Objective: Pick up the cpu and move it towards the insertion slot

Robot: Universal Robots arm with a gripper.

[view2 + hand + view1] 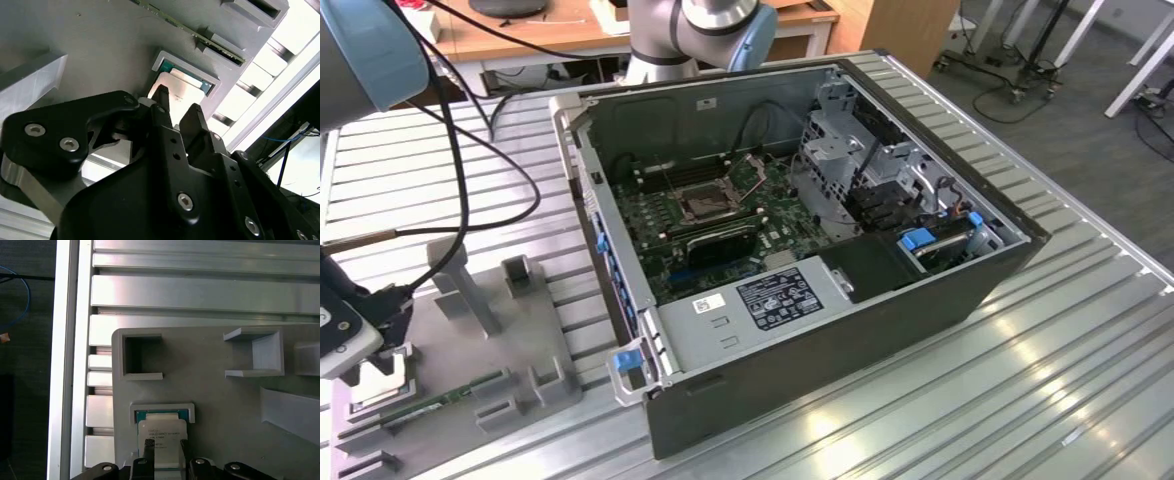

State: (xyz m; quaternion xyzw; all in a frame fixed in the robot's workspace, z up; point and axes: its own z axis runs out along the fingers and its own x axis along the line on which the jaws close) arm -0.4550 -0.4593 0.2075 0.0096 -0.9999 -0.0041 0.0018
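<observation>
Black two-fingered gripper [177, 102], jaws part-open, seemingly empty, over silvery square cpu [184, 82] in grey holder [210, 405], at 8 o'clock of the exterior view's dark computer case [854, 340]; off-centre closing could jam it.

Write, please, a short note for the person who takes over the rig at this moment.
Gripper: low, directly over the cpu in both wrist views; grasp not confirmed.
Cpu: lies in its pocket on the grey holder plate, outside the computer case.
Insertion slot: on the board inside the open case.
Done: gripper brought to the cpu.
Left: cpu not yet lifted or moved toward the slot.
</observation>
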